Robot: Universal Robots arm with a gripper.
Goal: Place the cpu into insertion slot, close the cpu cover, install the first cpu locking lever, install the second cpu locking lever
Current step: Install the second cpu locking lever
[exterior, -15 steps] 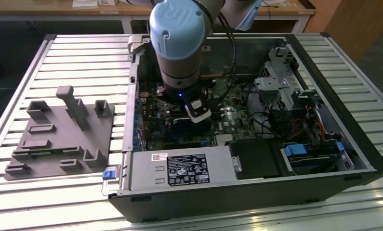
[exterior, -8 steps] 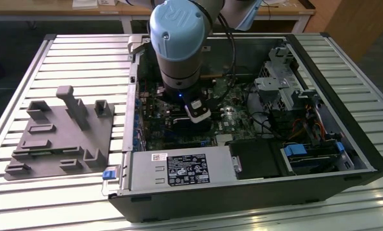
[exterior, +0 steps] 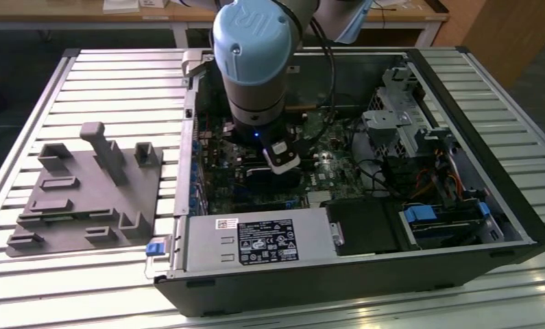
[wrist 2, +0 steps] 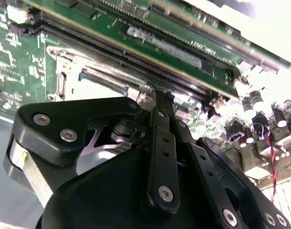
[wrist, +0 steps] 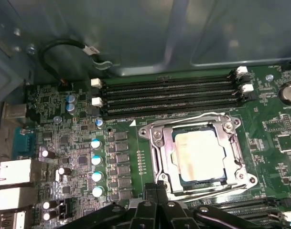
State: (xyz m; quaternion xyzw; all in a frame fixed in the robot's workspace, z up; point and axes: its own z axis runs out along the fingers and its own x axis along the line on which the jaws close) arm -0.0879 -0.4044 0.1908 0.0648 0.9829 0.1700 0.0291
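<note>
One pale cpu (wrist: 199,156) lies seated in the insertion slot (wrist: 170,155) on the green motherboard (wrist: 78,157), with the silvery cpu cover (wrist: 230,143) closed down around it as a frame. Just beside the slot's near edge, the gripper (wrist: 158,190) hovers low, its black fingers (wrist 2: 159,125) pressed together and holding nothing.

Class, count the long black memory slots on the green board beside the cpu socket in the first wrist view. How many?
4 memory slots show, stacked in parallel. The last lies nearest the cpu cover. More may sit behind the gripper.
</note>
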